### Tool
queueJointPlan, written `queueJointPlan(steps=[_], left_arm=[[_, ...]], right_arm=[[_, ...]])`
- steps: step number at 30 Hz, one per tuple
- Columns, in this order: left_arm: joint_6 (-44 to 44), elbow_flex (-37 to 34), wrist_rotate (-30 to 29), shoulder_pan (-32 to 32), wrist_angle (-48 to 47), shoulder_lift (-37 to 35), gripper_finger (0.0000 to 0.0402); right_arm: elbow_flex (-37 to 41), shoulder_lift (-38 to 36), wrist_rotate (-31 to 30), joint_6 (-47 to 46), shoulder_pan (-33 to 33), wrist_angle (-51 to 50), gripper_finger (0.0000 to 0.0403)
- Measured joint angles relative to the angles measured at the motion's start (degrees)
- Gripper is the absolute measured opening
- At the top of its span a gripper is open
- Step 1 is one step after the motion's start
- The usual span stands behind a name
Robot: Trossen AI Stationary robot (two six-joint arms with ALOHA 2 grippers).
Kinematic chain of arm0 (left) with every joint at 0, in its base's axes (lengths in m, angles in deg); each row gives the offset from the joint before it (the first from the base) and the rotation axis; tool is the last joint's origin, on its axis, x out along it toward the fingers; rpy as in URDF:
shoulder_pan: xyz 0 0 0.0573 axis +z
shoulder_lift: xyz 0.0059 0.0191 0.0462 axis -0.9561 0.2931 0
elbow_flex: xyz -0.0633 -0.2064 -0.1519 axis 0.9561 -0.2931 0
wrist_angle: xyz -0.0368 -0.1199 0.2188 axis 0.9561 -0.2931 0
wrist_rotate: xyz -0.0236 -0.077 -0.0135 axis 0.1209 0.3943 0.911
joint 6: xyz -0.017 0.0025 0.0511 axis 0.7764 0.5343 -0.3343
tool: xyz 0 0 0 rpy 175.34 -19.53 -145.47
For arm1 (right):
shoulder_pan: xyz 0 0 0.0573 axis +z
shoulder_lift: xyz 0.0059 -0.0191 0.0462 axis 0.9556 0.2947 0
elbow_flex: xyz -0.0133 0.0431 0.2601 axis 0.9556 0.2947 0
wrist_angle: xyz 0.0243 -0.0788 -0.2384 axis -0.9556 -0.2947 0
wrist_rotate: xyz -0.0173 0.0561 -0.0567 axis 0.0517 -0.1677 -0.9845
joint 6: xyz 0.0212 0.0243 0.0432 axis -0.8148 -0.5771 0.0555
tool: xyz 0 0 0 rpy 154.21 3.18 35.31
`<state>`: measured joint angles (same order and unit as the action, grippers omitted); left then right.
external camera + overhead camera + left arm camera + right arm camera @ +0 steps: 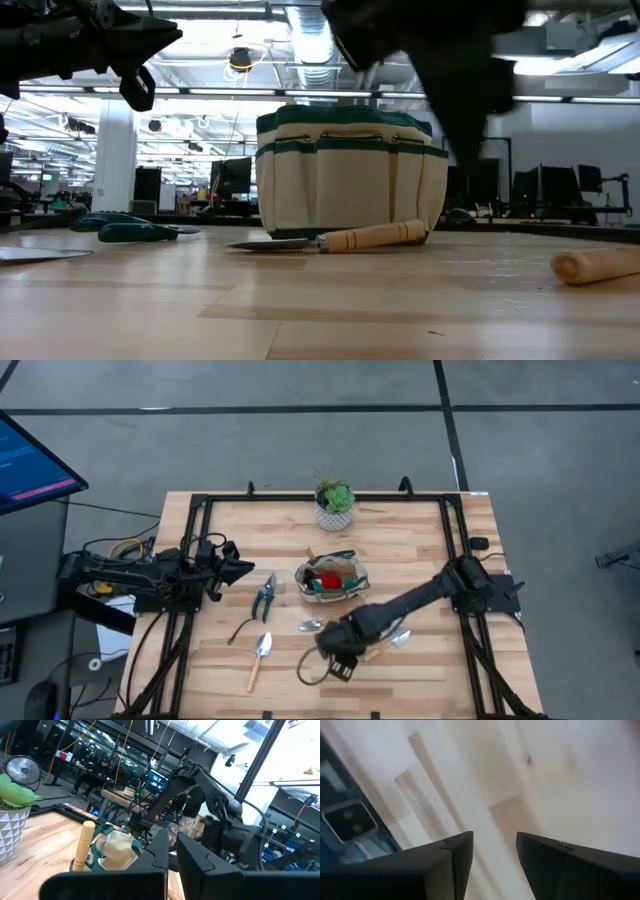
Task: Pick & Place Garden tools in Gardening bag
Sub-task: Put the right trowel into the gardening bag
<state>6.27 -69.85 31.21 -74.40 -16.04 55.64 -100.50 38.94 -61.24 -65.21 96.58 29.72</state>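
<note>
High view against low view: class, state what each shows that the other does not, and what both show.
Only the high view shows the plant in its white pot, the thin black curved tool, and red items inside the bag. Only the low view shows the room behind the table and the bag's side pockets. Both show the bag, the shears, wooden-handled trowels and the wooden tabletop.
</note>
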Motion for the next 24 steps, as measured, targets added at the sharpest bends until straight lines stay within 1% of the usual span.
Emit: queueJointPlan(steps=[3,7,10,13,15,24], left_arm=[[0.0,0.0,0.0,0.0,0.0,0.0,0.0008],[0.0,0.0,0.0,0.0,0.0,0.0,0.0008],[0.0,0.0,0.0,0.0,0.0,0.0,0.0008],[0.0,0.0,0.0,0.0,0.0,0.0,0.0008],[0.0,0.0,0.0,0.0,0.0,0.0,0.0008],[0.0,0.0,0.0,0.0,0.0,0.0,0.0008]], right_arm=[[-0.8,0.0,-1.5,13.5,-0.5,-4.6,0.0144],[-0.7,0.0,-1.2,29.5,0.9,-13.1,0.0146],[0.6,0.0,1.9,37.7,1.9,-13.7,0.0153],[2.2,0.0,3.3,42.0,2.2,-13.1,0.0158],[3.9,0.0,3.3,43.5,2.2,-10.3,0.0161],[10.1,0.0,2.3,44.6,1.8,-2.9,0.0165]])
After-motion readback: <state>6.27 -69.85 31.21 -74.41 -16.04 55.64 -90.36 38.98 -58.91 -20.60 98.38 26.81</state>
